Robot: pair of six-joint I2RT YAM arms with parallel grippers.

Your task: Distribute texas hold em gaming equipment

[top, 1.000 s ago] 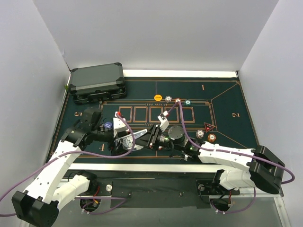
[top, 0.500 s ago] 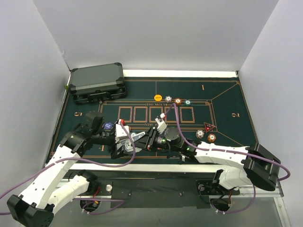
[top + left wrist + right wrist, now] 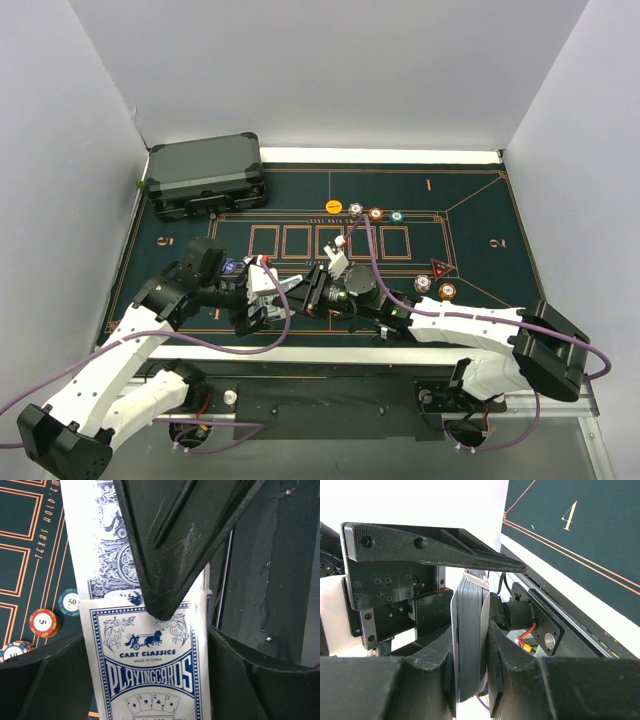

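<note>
The right hand [image 3: 470, 630] is clenched on the flat sides of the card pack [image 3: 150, 670], held well in front of the grey case [image 3: 205, 175]. The pack's label reads "CART CLASSICS", "MADE IN CHINA", "PLAYINGCARDS". The left hand [image 3: 145, 635] has one finger at each long edge of the pack; whether it presses, I cannot tell. To the right of the case, a teal chip [image 3: 68, 601] marked 50 and a red chip [image 3: 43, 622] marked 5 lie on the worktop [image 3: 20, 525].

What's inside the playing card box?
Blue-backed cards stick out of the top of the card box. The box walls cover whatever else is inside, so you can't tell how many cards are still in there.
</note>
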